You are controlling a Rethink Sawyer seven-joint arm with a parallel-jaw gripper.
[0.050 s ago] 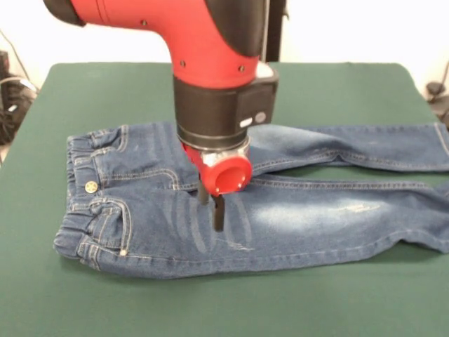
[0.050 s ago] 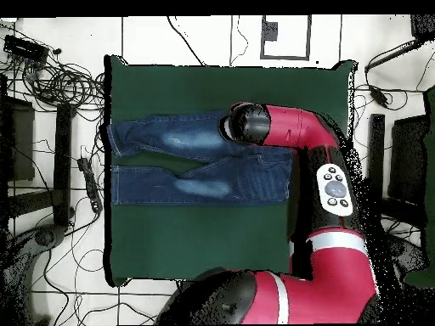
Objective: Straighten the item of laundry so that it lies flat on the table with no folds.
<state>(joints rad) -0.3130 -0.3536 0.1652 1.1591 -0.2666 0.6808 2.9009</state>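
On dark green felt worktop (image 1: 140,309), small blue denim jeans with faded whitish patches (image 1: 295,217) lay spread flat, waistband at one end, legs stretched apart toward other. Above crotch area, red and black arm's gripper (image 1: 211,203) pointed down, dark fingers (image 1: 219,214) wide apart, tips above denim, nothing clamped.

Small blue jeans (image 1: 295,217), faded whitish patches, lie spread across the dark green table (image 1: 210,309). Front side up, brass button showing, legs slightly parted, waistband gathered.
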